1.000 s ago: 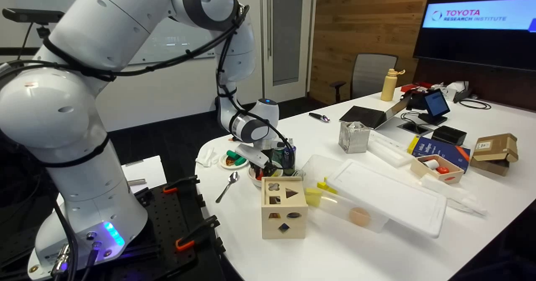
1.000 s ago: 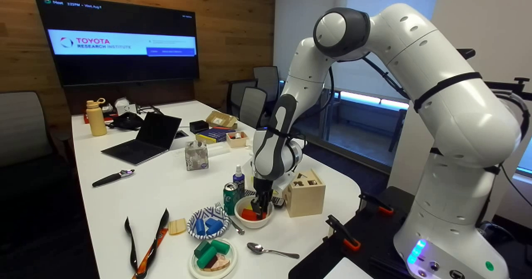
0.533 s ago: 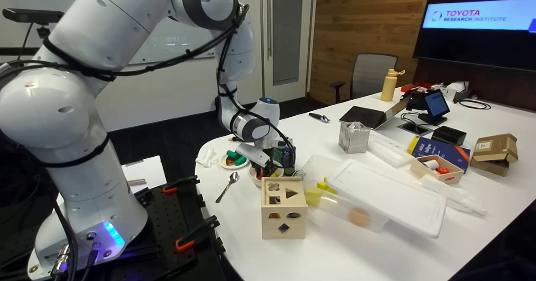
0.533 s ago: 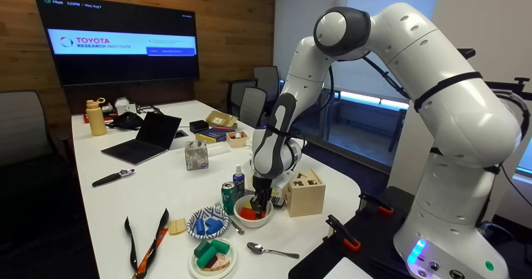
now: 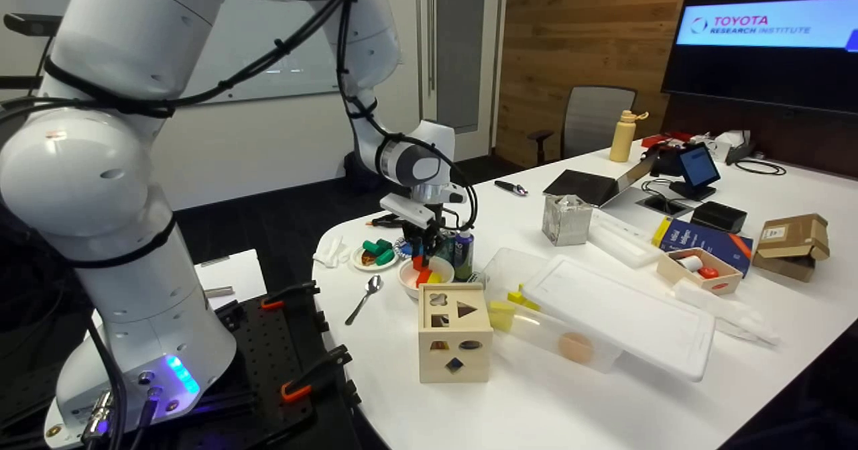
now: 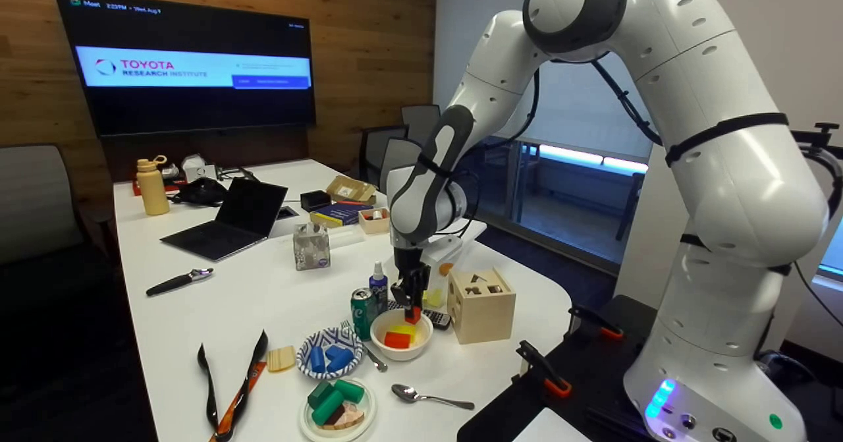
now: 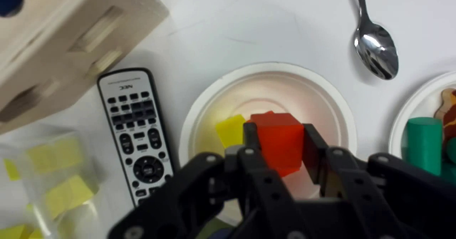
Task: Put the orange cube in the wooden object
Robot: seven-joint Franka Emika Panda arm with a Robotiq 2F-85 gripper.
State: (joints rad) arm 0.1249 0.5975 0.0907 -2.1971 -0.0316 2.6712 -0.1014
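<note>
The orange cube, orange-red, is between the two black fingers of my gripper, which touch it on both sides. In an exterior view my gripper holds the cube just above the white bowl. Another red-orange block and a yellow block lie in the bowl. The wooden object, a light-wood box with shaped holes, stands beside the bowl, upright on the table, in both exterior views. Its edge and holed side show at the upper left of the wrist view.
A remote lies between bowl and box. A green can and a spray bottle stand close by the bowl. A spoon, a plate with green blocks and a clear bin with white lid are near.
My gripper has risen out of the bowl with the orange cube in it; half a second ago it was down inside the bowl. The arm has drawn upward. The wooden box has not moved.
</note>
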